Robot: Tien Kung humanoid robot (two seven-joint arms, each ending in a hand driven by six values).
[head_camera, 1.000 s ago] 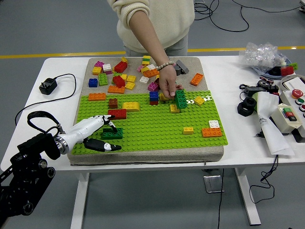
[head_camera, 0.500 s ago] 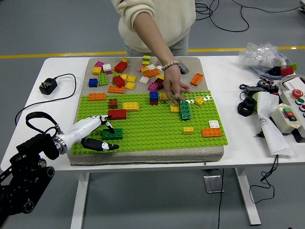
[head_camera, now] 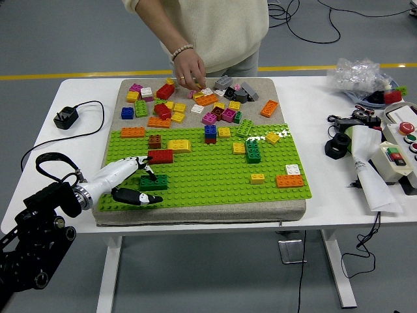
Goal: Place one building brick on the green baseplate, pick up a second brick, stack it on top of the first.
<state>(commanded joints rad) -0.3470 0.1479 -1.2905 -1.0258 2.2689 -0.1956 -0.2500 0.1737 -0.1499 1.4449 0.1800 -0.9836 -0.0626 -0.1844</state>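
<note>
The person's hand (head_camera: 189, 68) has moved away from the middle of the green baseplate (head_camera: 215, 176) and is now over the loose bricks (head_camera: 195, 104) behind its far edge, fingers pinching a small yellow piece. The dark green brick (head_camera: 253, 151) that the person put down half a second ago stays right of the baseplate's centre, beside a small yellow brick. The robot's left hand (head_camera: 133, 184) has not moved: at the baseplate's near left corner, its fingers are open around another dark green brick (head_camera: 154, 182), which rests on the studs. The white table (head_camera: 326, 189) carries everything.
</note>
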